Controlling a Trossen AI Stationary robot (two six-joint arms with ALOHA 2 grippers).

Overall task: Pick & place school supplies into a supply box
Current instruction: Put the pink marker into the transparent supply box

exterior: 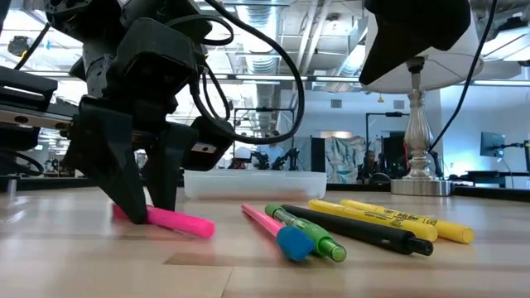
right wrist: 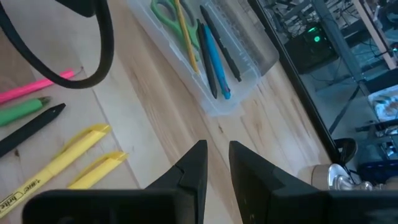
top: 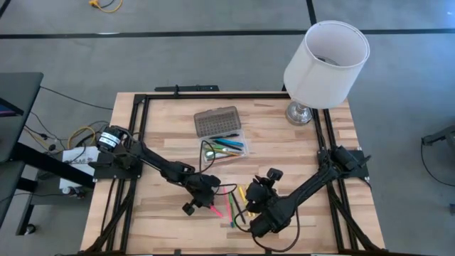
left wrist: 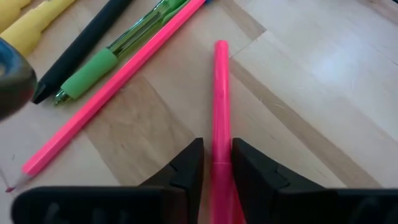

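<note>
Left claw [left wrist: 216, 171] straddles the pink highlighter [left wrist: 220, 106] on the table, fingers tight against both sides: grasping it. Lift straight up before you swing toward 1 o'clock, so you clear the pink pencil [left wrist: 118, 84], green pen [left wrist: 109, 59] and black pen [left wrist: 81, 53] just beside it. Left arm reaches in low from 9 o'clock, wrist pitched steeply down. Supply box [top: 229, 146] sits open near table centre, scissors [right wrist: 166, 14] and pens already inside. Right claw [right wrist: 216, 165] hovers above bare wood beside the yellow highlighters [right wrist: 78, 155], clenched nearly closed, holding nothing; its arm comes from 3 o'clock.
</note>
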